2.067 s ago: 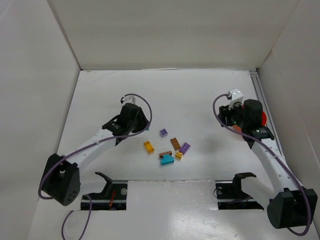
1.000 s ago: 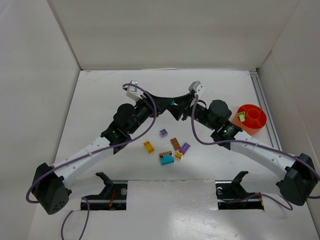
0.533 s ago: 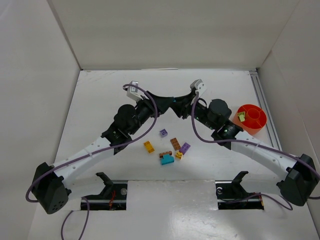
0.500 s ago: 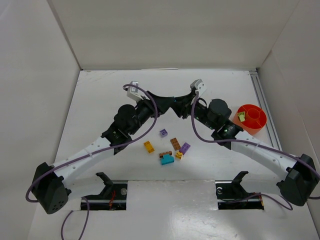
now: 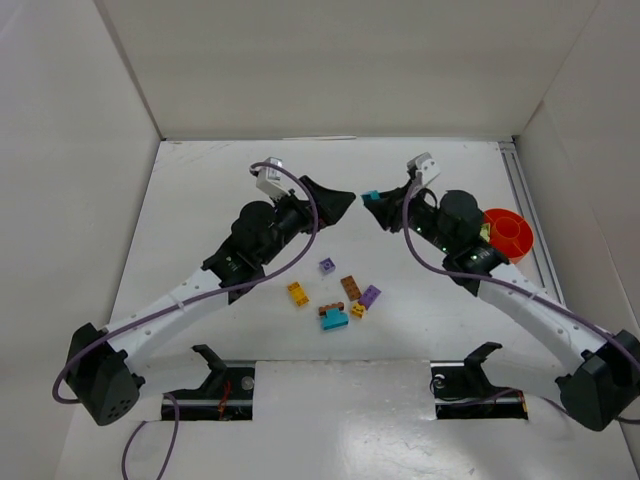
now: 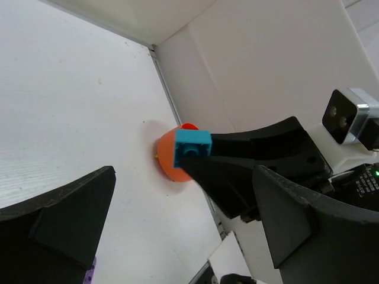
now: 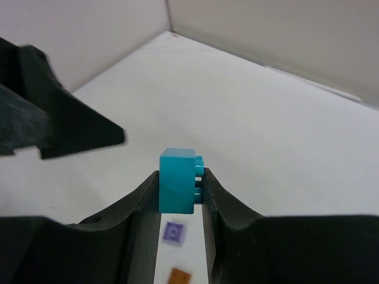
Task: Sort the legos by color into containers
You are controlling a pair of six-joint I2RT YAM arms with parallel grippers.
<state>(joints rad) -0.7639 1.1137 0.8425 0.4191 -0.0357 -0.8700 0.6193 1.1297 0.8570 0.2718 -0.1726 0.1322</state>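
Right pincer [image 7: 180, 188] clenched on boxy, studded plastic teal brick [image 7: 176, 177] | left pincer [image 5: 335, 200] spread apart

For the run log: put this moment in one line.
right gripper: shut on teal brick | left gripper: open, empty | loose bricks: on table

Both arms reach forward and inward, raised, their tips facing across a small gap. The left hand [image 5: 340, 201] gapes wide; the right hand [image 5: 383, 208] pinches a teal brick [image 5: 371, 196].
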